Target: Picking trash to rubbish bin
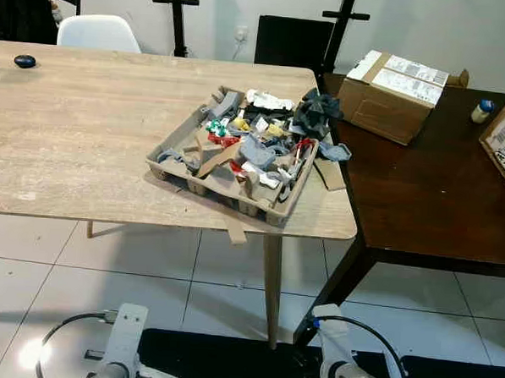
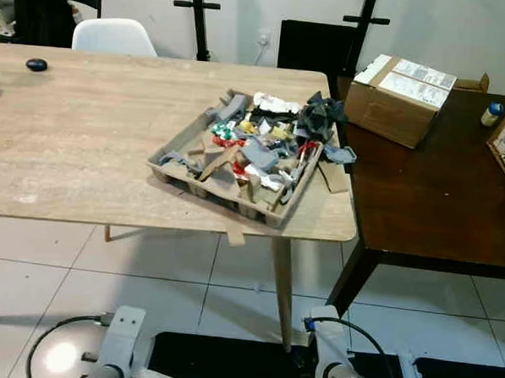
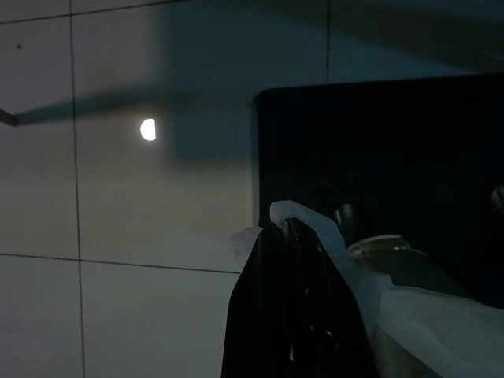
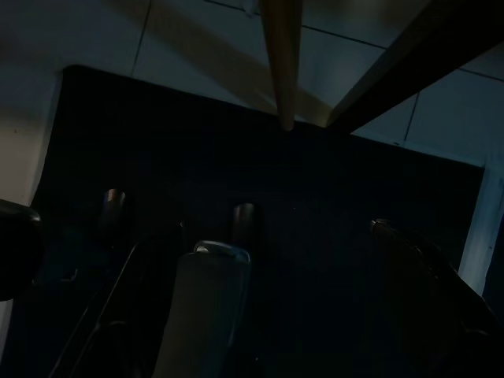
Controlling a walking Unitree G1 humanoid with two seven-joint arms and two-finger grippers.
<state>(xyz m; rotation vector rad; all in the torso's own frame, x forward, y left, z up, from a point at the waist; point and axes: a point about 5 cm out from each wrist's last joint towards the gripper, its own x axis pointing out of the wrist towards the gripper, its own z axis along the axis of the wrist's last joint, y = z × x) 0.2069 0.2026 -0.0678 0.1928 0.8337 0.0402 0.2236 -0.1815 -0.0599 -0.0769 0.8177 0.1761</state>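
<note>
Trash (image 1: 255,147): mixed scraps, grey, black, red, green, yellow + cardboard bits, heaped in shallow cardboard tray (image 1: 172,146) w/ tray at light table's (image 1: 77,137) near right corner, only loose scraps overhanging slightly.

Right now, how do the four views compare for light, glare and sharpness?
Left and right eye views: bright and sharp, the tray of trash crisp, a glare patch on the floor tiles. Left wrist view: dim, one small bright reflection on the tiles. Right wrist view: very dark, table leg barely lit.
</note>
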